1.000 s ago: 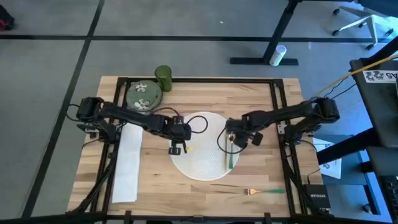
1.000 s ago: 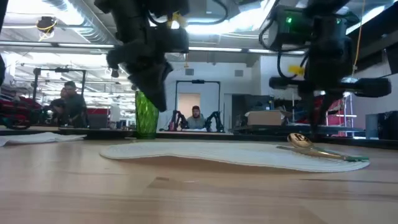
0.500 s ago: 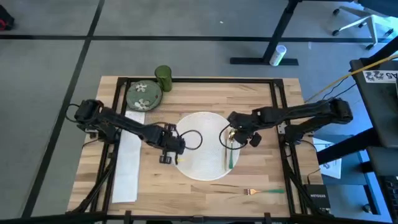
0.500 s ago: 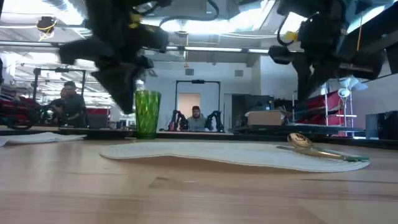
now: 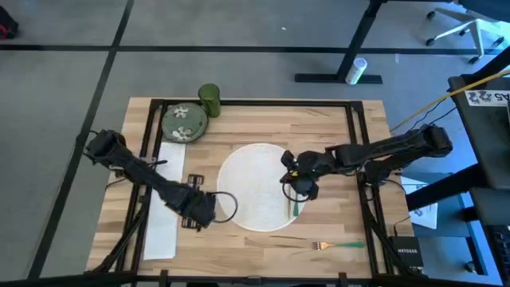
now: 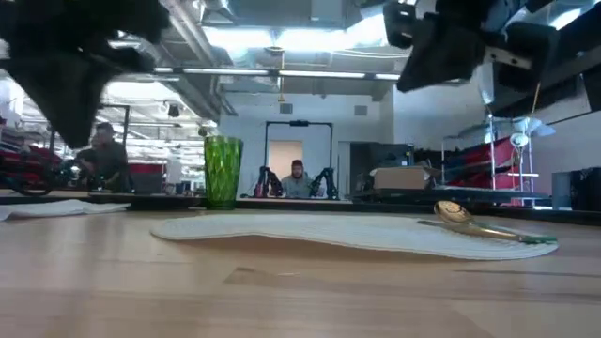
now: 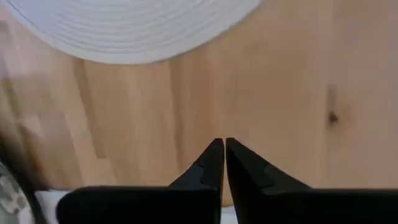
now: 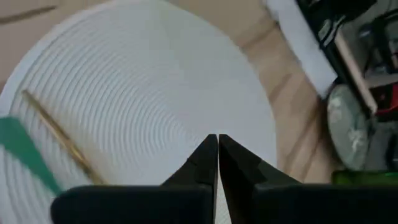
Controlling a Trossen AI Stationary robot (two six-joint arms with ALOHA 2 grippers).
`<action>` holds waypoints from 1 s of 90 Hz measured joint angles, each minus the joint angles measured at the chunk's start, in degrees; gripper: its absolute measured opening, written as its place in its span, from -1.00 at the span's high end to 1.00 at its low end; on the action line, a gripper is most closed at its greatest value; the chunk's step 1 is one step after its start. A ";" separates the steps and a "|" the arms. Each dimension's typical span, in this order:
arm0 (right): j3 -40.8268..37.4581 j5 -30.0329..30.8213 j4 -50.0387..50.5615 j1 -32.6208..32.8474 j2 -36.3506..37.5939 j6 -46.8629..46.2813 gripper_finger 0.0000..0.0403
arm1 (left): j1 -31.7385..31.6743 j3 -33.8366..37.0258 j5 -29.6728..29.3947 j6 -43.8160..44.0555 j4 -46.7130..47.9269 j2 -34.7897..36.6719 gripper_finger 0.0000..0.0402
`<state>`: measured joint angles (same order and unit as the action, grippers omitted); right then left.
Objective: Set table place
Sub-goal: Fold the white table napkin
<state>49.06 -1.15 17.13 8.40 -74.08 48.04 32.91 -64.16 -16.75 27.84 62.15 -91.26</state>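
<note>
- The table (image 5: 335,131) fills the middle of the high view, with a round white placemat (image 5: 253,185) at its centre.
- A gold spoon with a green handle (image 5: 295,201) already lies on the mat's right part, so we judge that piece placed.
- Still off the mat: a fork (image 5: 335,245) at the near right edge, a floral plate (image 5: 183,122) and green cup (image 5: 209,100) at the far left corner, and a white napkin (image 5: 163,209) along the left side.
- Our left claw (image 5: 190,225) sits over bare wood by the mat's near-left rim, fingers pressed together, holding nothing.
- Our right claw (image 5: 288,177) hovers over the mat's right part, closed and empty.
- We judge the setting barely begun.
</note>
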 joint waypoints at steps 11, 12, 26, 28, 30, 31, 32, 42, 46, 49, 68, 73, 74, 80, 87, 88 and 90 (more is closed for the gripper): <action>0.00 0.05 -0.84 -0.15 0.00 -1.68 1.00 | 3.46 0.00 0.00 6.22 0.83 0.97 1.00; 0.00 0.05 -0.84 -0.15 0.00 -1.79 1.00 | 3.72 0.00 0.00 6.80 1.05 1.01 1.00; 0.00 1.09 -0.80 -0.15 0.00 -2.69 1.00 | 6.44 0.10 0.07 17.51 9.76 1.07 1.00; 0.00 1.09 -0.79 -0.15 0.00 -2.70 1.00 | 6.68 0.29 0.24 19.14 11.15 1.06 1.00; 0.00 1.09 -0.79 -0.15 0.00 -2.70 1.00 | 6.84 0.59 0.45 20.74 12.14 1.06 1.00; 0.00 1.09 -0.79 -0.15 0.00 -2.70 1.00 | 6.94 0.81 0.70 21.52 12.65 1.06 1.00; 0.00 1.09 -0.79 -0.15 0.00 -2.70 1.00 | 7.01 1.04 0.99 22.29 13.15 1.06 1.00; 0.00 1.09 -0.79 -0.15 0.00 -2.72 1.00 | 7.23 4.00 4.10 28.03 16.01 1.00 1.00; 0.00 1.09 -0.79 -0.15 0.00 -2.72 1.00 | 7.23 5.48 5.04 29.43 15.64 1.00 1.00; 0.00 1.10 -0.79 -0.15 0.00 -2.73 1.00 | 7.21 6.66 5.74 30.31 15.24 0.96 1.00; 0.00 1.14 -0.79 -0.15 -0.02 -2.65 1.00 | 6.73 13.77 9.86 31.93 8.21 0.93 1.00; 0.00 1.62 -0.78 -0.15 -0.02 -2.63 1.00 | 6.73 15.66 10.00 31.87 5.78 0.93 1.00; 0.00 1.67 -0.79 -0.15 -0.02 -2.63 1.00 | 6.73 16.00 10.01 31.89 5.33 0.93 1.00; 0.00 2.22 -0.80 -0.15 -0.02 -2.61 1.00 | 6.62 17.88 10.01 32.08 2.14 0.93 1.00; 0.00 2.51 -0.79 -0.15 -0.02 -2.61 1.00 | 6.36 20.49 10.19 32.39 -3.29 0.93 1.00; 0.00 2.51 -0.79 -0.15 -0.02 -2.61 1.00 | 6.36 20.82 10.22 32.41 -3.98 0.93 1.00; 0.00 2.52 -0.79 -0.15 -0.02 -2.61 1.00 | 6.33 21.28 10.32 32.40 -5.11 0.94 1.00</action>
<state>49.06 1.38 16.34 8.25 -74.11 45.43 39.24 -42.88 -6.43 60.24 57.04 -90.31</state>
